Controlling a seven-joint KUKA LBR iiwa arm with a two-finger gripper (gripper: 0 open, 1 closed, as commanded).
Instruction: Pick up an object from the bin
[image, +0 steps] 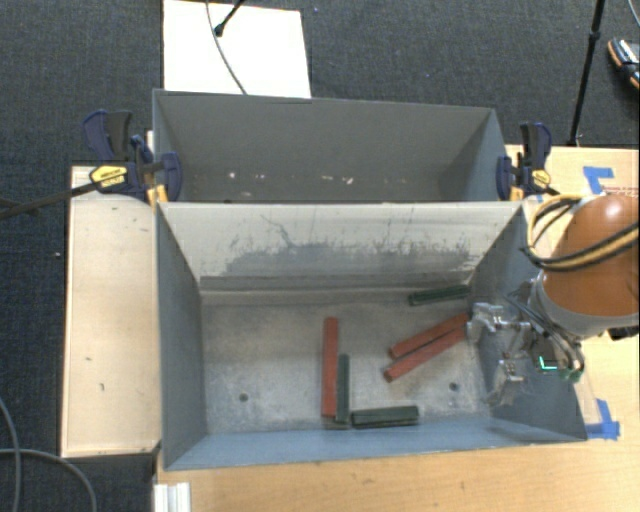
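1. Nearest me, along the front wall of the bin (330, 442), lies a dark green bar (385, 417).
2. My claw (502, 375) hangs by the right wall. I cannot tell how far open it is.
3. Just left of it lie two slanted red bars (428, 337). They look stiff and light, so I'd pinch one across its narrow width at mid-length.

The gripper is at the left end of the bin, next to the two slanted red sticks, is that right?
Not quite. The camera view shows the gripper at the right end of the bin, not the left. It is next to the two slanted red sticks, as you said.
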